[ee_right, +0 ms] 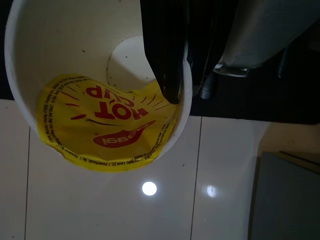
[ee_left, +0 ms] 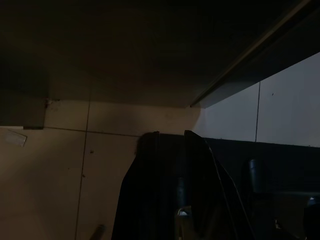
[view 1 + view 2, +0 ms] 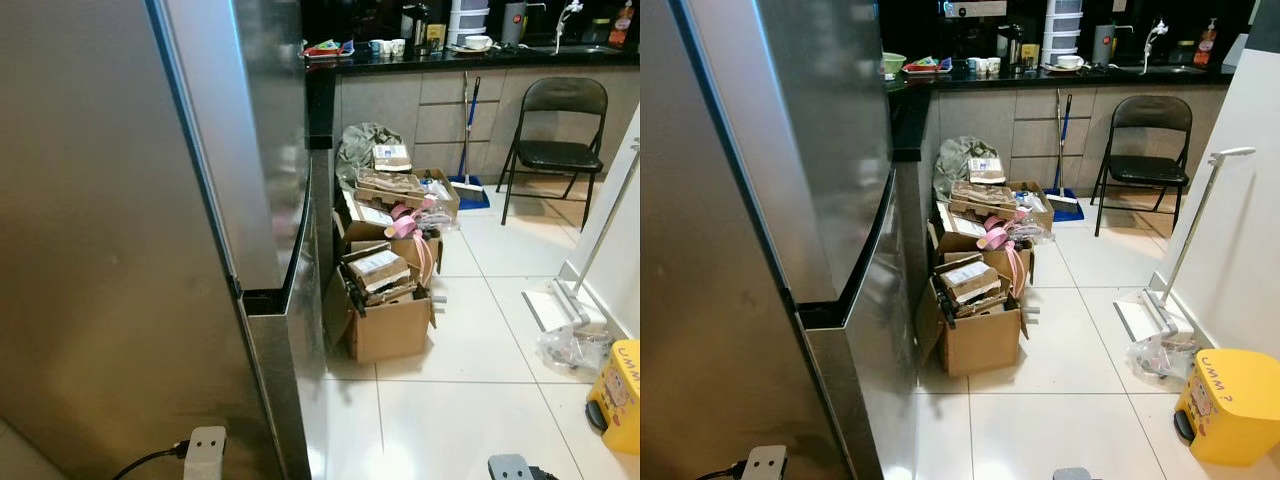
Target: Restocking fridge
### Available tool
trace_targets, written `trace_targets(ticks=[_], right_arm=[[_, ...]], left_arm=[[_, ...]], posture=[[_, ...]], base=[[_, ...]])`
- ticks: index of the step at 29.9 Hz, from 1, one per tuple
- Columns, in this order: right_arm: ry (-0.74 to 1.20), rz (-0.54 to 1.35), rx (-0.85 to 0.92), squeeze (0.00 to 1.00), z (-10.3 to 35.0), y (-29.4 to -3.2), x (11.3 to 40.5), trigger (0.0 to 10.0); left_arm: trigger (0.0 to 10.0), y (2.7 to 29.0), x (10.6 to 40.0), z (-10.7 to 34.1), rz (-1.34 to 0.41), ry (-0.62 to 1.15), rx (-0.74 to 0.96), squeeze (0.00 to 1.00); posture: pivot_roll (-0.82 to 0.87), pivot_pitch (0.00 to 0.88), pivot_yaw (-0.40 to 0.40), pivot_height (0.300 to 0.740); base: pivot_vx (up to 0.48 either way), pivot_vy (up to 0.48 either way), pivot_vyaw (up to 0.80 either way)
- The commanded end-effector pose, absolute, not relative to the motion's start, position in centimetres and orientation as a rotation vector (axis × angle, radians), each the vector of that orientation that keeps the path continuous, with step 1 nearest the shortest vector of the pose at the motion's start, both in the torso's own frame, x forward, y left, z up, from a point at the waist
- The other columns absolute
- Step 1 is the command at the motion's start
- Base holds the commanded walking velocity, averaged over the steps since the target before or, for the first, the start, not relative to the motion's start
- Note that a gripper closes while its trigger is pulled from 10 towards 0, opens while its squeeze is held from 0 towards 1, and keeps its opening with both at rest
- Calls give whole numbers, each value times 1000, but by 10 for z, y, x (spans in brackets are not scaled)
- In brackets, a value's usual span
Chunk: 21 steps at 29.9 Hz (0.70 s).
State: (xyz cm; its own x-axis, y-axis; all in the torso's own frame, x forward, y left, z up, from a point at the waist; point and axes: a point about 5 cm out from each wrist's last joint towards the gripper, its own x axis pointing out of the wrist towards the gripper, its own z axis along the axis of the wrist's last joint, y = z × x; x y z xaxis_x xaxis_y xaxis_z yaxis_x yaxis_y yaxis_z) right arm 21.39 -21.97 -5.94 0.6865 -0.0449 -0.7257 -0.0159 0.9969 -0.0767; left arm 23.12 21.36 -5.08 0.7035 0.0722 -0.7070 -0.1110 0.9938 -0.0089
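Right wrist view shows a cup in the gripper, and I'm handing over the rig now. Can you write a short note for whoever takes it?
Right gripper: shut on the rim of an opened Hot Cup noodle cup, one finger inside, held over the white floor tiles.
Left gripper: hangs low in shade beside the fridge; finger state unclear.
Fridge: doors closed, right in front of the robot on its left.
Done: cup picked up.
Left: open the fridge door and set the cup inside.
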Motion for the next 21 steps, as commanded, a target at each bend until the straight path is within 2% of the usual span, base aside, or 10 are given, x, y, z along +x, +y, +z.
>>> trace_targets(ticks=[1, 9, 21], right_arm=[[836, -11, -75, 0, -63, -218, 209, 10000], [836, -11, -76, 0, -63, -218, 209, 10000], [839, -5, -79, 0, -63, -217, 209, 10000]], left_arm=[[10000, 222, 227, -52, 122, 797, -43, 0], [10000, 220, 227, -53, 115, 803, -41, 0], [10000, 227, 224, -53, 174, 806, -41, 0]], posture=[[-42, 104, 43, 740], [-42, 103, 43, 740], [-40, 111, 41, 740]], base=[[0, -262, 0], [0, -426, 0], [0, 0, 0]])
